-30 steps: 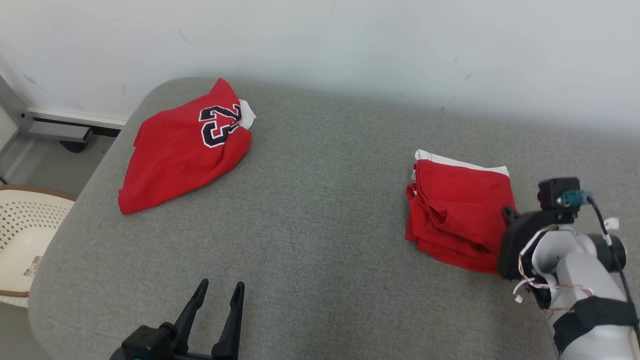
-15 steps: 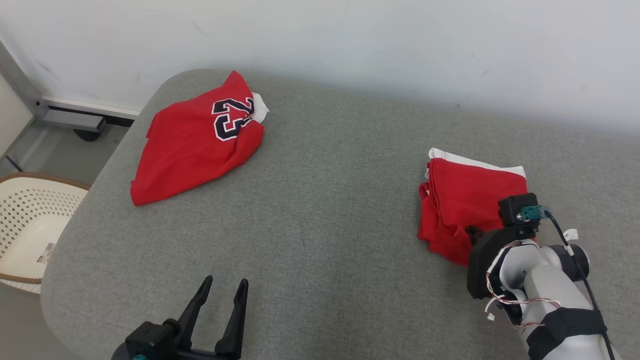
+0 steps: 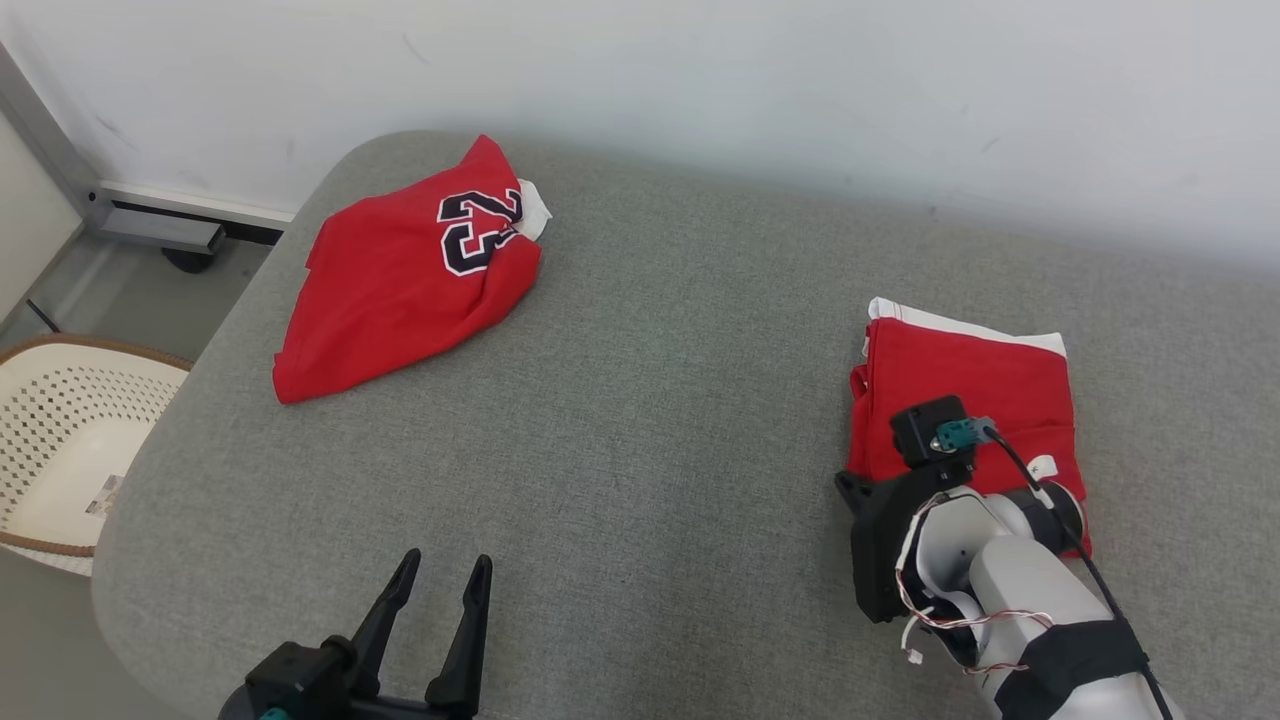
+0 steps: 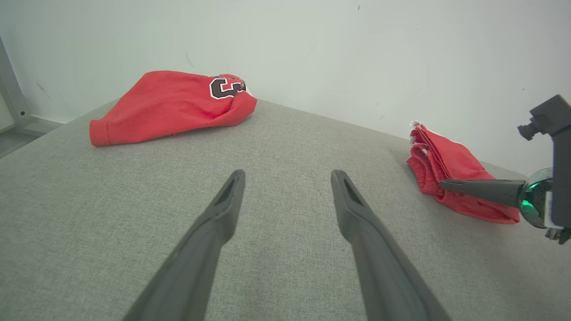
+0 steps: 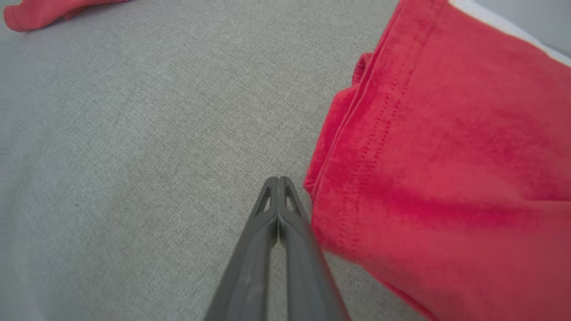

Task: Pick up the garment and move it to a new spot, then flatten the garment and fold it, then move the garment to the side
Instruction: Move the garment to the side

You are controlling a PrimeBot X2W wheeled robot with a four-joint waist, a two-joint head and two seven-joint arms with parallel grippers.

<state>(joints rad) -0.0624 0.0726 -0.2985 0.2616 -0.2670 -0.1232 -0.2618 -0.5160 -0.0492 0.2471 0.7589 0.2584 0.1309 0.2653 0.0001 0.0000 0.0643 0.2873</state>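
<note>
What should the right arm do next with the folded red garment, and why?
Probably push the folded red garment sideways, toward the robot's right: the right gripper is shut, its tips alongside the garment's left edge, holding nothing.

grey fabric-covered pad (image 3: 640, 430), woven texture, rounded corner at far left. two items lie directly on it, well apart. crumpled red jersey (image 3: 400, 290), black-and-white number on top, near far-left corner. folded red garment (image 3: 960, 380), white strip along far edge, stacked layers showing on left side, at right.
</note>
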